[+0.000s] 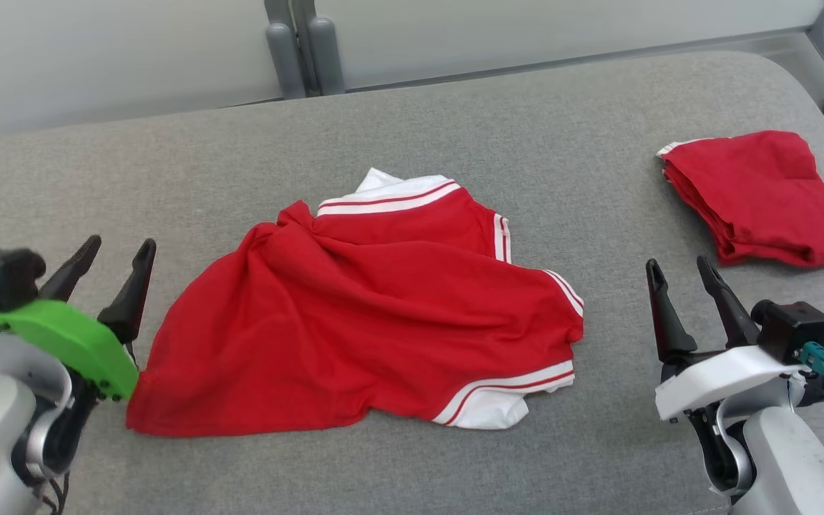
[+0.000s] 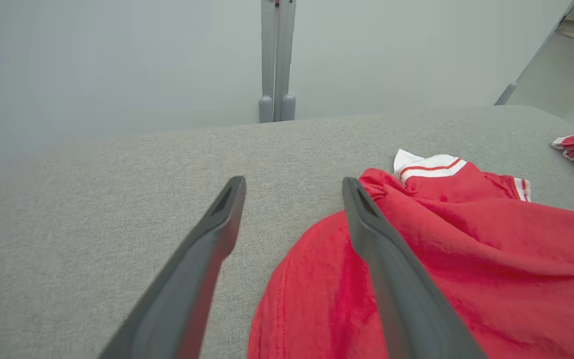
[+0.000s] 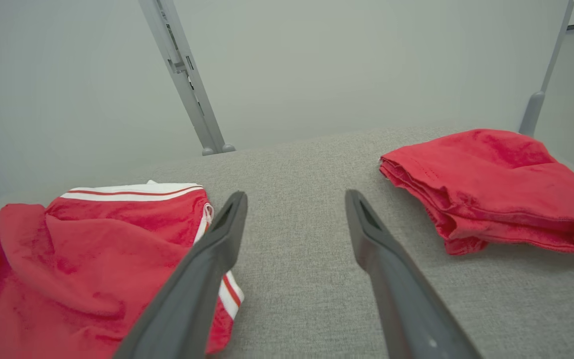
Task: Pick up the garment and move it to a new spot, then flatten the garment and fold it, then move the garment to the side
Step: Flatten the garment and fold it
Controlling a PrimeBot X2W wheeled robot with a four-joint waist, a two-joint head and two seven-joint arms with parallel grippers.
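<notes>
Nearest the camera, at the bottom corners, are the robot's two grippers. The left gripper [image 1: 120, 247], with a bright green cover, has its two long dark fingers spread apart and holds nothing. The right gripper [image 1: 677, 263], with a white cover, is also spread apart and holds nothing.

Between them lies the red short-sleeved jersey shirt with white, red-striped trim [image 1: 369, 322]. It rests loosely rumpled, with diagonal creases across the body, one sleeve doubled under at its near right corner, and the collar at its right edge. The left gripper sits just beside the shirt's near left corner; whether it touches the cloth cannot be told. The right gripper stands well apart from the shirt's right edge.

Under the shirt is a wide grey woven fabric surface [image 1: 526, 107]. Far to the shirt's right lies a second red cloth, folded into a neat stack [image 1: 762, 193]. Beyond the shirt rises a pale grey partition wall with grey posts [image 1: 305, 50].

Judging by this, the shirt is laid down but not flattened; smoothing, folding and moving it aside all appear left to do.
</notes>
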